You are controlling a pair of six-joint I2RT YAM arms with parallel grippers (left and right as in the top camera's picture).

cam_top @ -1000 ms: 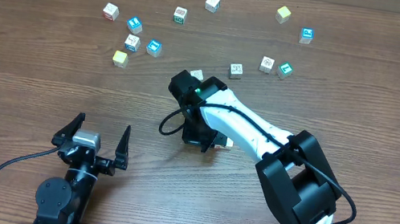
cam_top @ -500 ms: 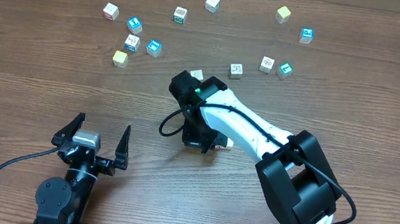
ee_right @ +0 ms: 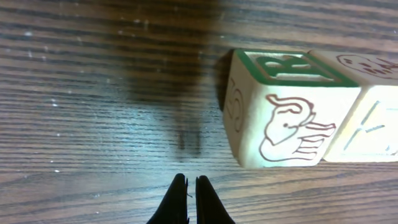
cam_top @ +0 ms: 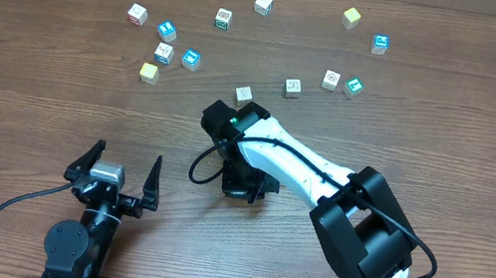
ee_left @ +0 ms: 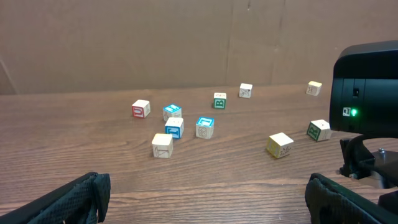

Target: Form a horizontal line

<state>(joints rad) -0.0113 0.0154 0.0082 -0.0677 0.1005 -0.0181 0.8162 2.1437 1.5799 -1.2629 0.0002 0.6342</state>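
Right hand closed — near line

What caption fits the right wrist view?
Shut right pincer near a green-topped elephant block that touches a second block.

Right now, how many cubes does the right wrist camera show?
2. A green-lettered cube with an elephant drawing lies ahead and right of the shut right gripper; a second cube touches its right side, cut by the frame edge. More may lie beyond.

Left gripper sits back, its 2 fingers spread wide; right arm reaches forward, right gripper pinched closed.
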